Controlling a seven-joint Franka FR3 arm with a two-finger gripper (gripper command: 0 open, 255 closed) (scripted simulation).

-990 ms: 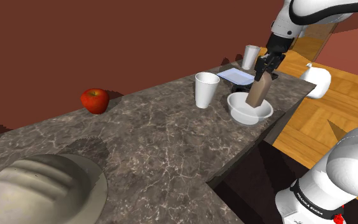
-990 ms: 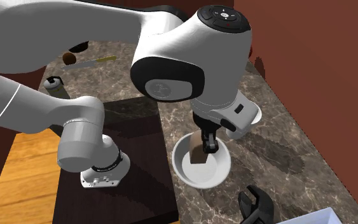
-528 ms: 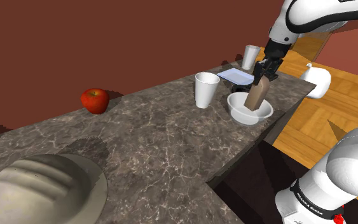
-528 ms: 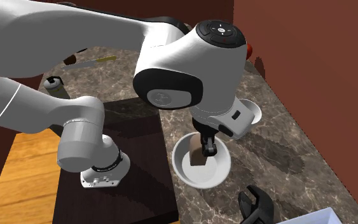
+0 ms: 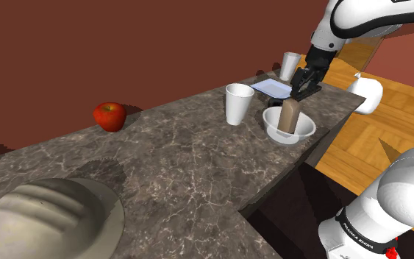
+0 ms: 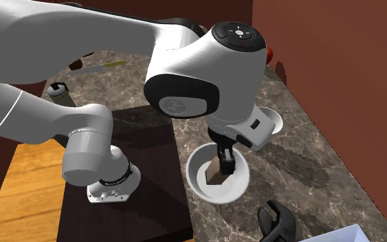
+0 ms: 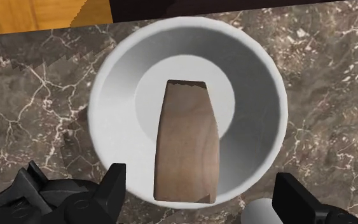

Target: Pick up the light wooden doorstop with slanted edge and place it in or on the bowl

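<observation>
From my station I see a tall white cup (image 5: 237,104) just beside the bowl (image 5: 304,132) on the shoulder view's left. A flat blue-and-white tray (image 5: 271,89) and a second cup (image 5: 290,64) stand behind it. Well apart along the counter sit a red apple (image 5: 109,115) and a white hard hat (image 5: 47,217). In the second exterior view a black object (image 6: 276,223) that I can't identify lies near the bowl (image 6: 200,184). The arm's big white wrist covers much of the counter behind it. Everything rests on a dark marble-patterned countertop (image 5: 176,162) set against red-brown walls, and a wooden floor (image 5: 389,125) shows past the counter's end. The gripper (image 5: 306,79) hangs directly above the bowl with its jaws spread wide and nothing in their grasp. In the wrist view its fingers (image 7: 115,184) stand clear on either side of the doorstop (image 7: 187,143). The brown, grained doorstop (image 5: 290,118) is inside the white bowl (image 7: 107,121), standing on end. Its long axis is close to upright, with the squarer end down on the bowl's floor and the broader rounded end pointing up toward the gripper (image 7: 201,181). I can't tell whether it leans on the rim.
</observation>
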